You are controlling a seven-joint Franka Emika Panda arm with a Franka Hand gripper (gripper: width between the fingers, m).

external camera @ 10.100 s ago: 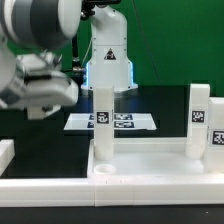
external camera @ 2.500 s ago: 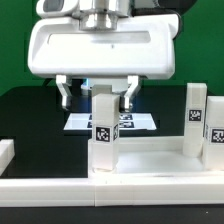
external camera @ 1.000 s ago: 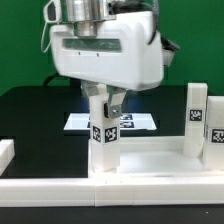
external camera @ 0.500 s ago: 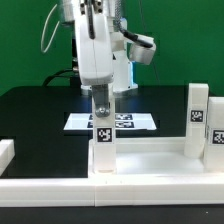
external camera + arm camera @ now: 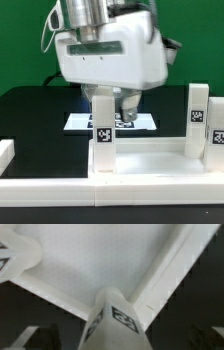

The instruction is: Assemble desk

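Nearest in the exterior view we see a long white wall in front of the tabletop [image 5: 120, 185], running across the bottom of the picture. At the exterior view's left edge a low white block [image 5: 5, 152] sits on the black table [image 5: 30, 115], apart from the tabletop.

Just behind the wall a leg [image 5: 103, 135] stands upright in the tabletop's front corner on the exterior view's left, its square tag facing us. A second leg [image 5: 197, 122] stands upright toward the exterior view's right, also tagged, and a third tagged piece [image 5: 219, 128] is cut off by the picture's edge, so we cannot name it.

Directly above the first leg hangs the gripper [image 5: 104, 97], its broad white body filling the upper middle. The fingers sit at the leg's top; they are open and not gripping it.

In the wrist view we look down along the same leg [image 5: 112, 317] into the tabletop's rimmed inside [image 5: 100, 258]; the fingertips are dim and blurred.

Farthest back, the marker board [image 5: 140, 122] lies flat on the table, partly hidden by the gripper.
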